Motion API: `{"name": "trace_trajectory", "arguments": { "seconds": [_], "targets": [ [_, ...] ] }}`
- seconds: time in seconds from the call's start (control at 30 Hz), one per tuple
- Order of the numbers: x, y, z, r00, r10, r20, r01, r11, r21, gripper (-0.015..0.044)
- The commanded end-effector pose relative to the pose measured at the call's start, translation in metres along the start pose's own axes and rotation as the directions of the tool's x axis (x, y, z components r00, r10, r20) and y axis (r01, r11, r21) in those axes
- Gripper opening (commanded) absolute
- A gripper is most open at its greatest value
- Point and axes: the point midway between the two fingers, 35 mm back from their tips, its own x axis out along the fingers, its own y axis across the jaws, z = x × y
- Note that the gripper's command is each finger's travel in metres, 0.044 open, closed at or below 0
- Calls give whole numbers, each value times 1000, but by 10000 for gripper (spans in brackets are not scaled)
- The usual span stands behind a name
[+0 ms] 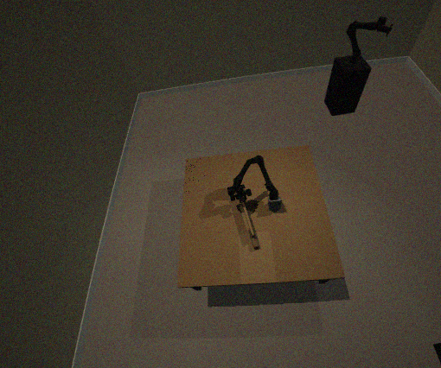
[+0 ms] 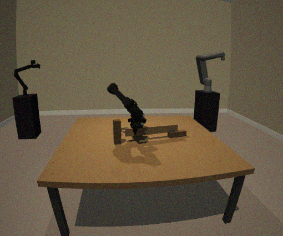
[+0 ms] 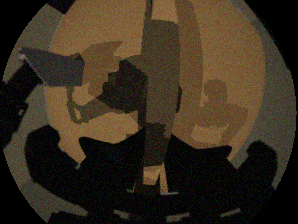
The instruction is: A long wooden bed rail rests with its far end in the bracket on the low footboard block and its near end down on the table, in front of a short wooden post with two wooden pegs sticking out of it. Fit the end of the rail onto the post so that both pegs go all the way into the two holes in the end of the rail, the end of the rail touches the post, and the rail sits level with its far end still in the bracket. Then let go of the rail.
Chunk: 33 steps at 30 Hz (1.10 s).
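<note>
The wooden rail [image 1: 249,221] [image 2: 161,129] [image 3: 162,75] is raised off the table at its near end and looks roughly level. Its far end is at the low footboard block [image 1: 256,246] [image 2: 178,134]; the seat in the bracket is too small to make out. The upright post [image 2: 117,132] stands left of the rail in the exterior view, with a narrow gap between them. Thin pegs [image 2: 123,128] show in that gap; whether their tips are in the holes cannot be told. My gripper [image 2: 139,133] [image 3: 153,129] is shut on the rail near its post end, pointing down.
The wooden table [image 1: 295,173] [image 2: 95,166] carries the work. My arm's base [image 1: 274,204] stands beside the rail. Other robot arms stand on dark pedestals [image 1: 348,86] [image 2: 26,116] away from the table.
</note>
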Motion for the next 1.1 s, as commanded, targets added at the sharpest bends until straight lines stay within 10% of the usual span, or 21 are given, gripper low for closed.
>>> {"name": "trace_trajectory", "arguments": {
  "seconds": [0.0,1.07],
  "targets": [
    [0,-1,0,1000,-2,3,2,1000,-1,0],
    [-3,0,-10,1000,-2,2,2,1000,0,0]
  ]
}}
